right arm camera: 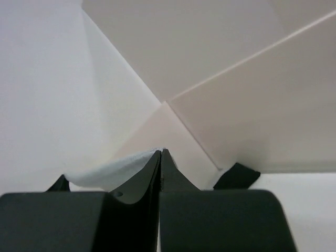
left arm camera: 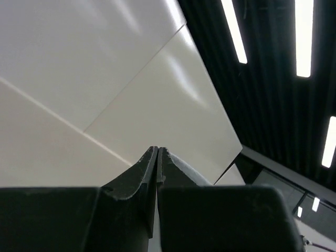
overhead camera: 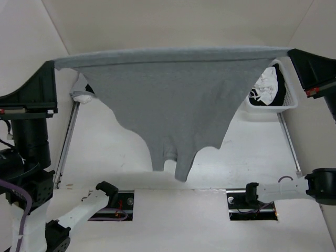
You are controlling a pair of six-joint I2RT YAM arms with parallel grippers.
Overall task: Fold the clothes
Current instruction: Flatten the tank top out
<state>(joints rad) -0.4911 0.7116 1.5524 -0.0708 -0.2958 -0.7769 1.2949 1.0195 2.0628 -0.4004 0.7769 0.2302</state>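
Stretching the tank top [overhead camera: 168, 100] taut, we clamp one hem corner w/ L gripper [overhead camera: 54, 64], the other w/ R gripper [overhead camera: 290, 51]. Straps [overhead camera: 181, 170] hang down.

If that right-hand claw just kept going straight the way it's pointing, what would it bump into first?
Probably the white wall panel near the corner. The right gripper, shut on the grey tank top, points at it with nothing visible between, though the distance is hard to judge.
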